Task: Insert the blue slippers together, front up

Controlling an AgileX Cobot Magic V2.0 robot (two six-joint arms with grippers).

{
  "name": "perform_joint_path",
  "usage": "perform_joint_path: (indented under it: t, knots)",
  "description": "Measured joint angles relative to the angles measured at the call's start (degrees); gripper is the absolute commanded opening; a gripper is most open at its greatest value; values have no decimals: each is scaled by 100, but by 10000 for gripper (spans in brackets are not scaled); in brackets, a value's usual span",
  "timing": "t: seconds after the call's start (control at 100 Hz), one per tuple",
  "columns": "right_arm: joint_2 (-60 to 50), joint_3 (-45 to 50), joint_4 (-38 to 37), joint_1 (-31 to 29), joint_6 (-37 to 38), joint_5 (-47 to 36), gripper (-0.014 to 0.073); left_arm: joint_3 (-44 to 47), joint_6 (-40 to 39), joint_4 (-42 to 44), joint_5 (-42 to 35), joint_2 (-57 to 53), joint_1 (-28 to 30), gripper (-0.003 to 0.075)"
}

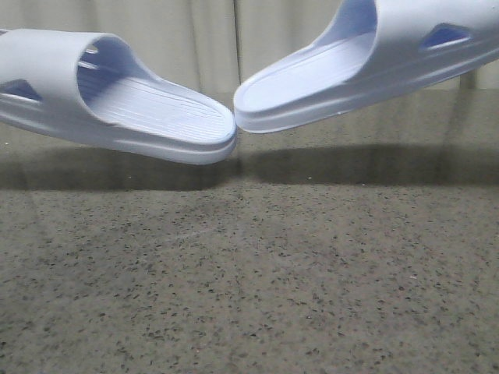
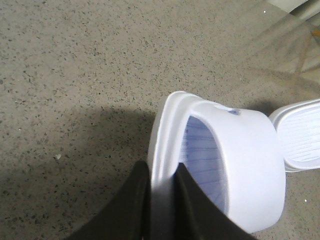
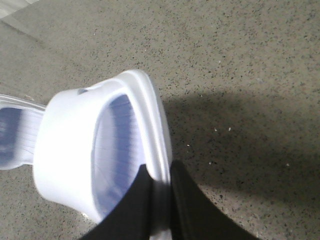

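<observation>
Two pale blue slippers hang in the air above the speckled table, heels pointing at each other and almost touching at mid-frame. The left slipper [image 1: 117,97] tilts down toward its heel; the right slipper [image 1: 366,66] tilts up to the right. My left gripper [image 2: 163,172] is shut on the left slipper's sole edge [image 2: 170,135] at the toe end, one finger inside under the strap. My right gripper [image 3: 159,172] is shut on the right slipper's sole edge [image 3: 152,120] the same way. The grippers themselves are out of the front view.
The speckled grey-brown table [image 1: 249,280] lies below, with the slippers' shadows across it. A pale curtain [image 1: 210,39] hangs behind the table's far edge. The other slipper's heel shows in each wrist view [image 2: 300,135] [image 3: 15,130].
</observation>
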Motion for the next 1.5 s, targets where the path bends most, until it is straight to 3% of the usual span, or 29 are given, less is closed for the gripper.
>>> perform_joint_path:
  t: [0.26,0.59,0.91,1.5]
  knots:
    - [-82,-59,139,0,0,43,-90,0,-113,-63,56,0,0,15]
    - [47,-59,500,0,-12,109,-90,0,-133,-943,675,0,0,15]
    - [265,-59,989,12,-255,122,-90,0,-141,-1383,748,0,0,15]
    - [1235,-59,1828,915,-1137,-432,-90,0,-141,-1520,748,0,0,15]
